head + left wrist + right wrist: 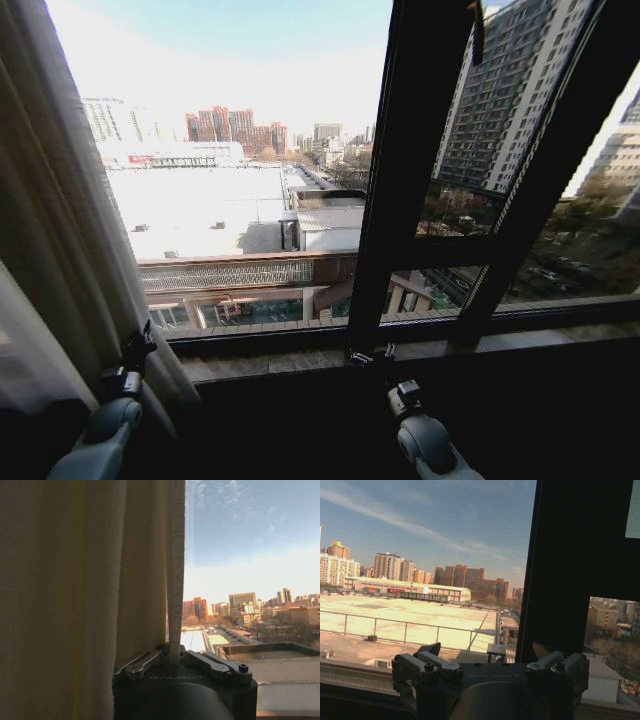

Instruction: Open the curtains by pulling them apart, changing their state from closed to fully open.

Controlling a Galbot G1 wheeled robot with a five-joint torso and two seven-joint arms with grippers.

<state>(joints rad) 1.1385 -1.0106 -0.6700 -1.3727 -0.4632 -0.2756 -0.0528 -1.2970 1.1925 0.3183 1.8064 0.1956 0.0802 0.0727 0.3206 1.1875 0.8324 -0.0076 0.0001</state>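
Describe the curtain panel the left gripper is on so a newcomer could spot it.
Start at the wide window; at its left side hangs the curtain, gathered in vertical pleats. The left gripper is shut on its hemmed edge. It is pale fabric, unlike the dark window frame.

1. Left gripper (140, 350) raised at lower left, fingers (174, 656) pinched together on curtain hem (175, 580).
2. Right gripper (372, 354) raised near centre, fingers (434, 649) spread apart, holding nothing.
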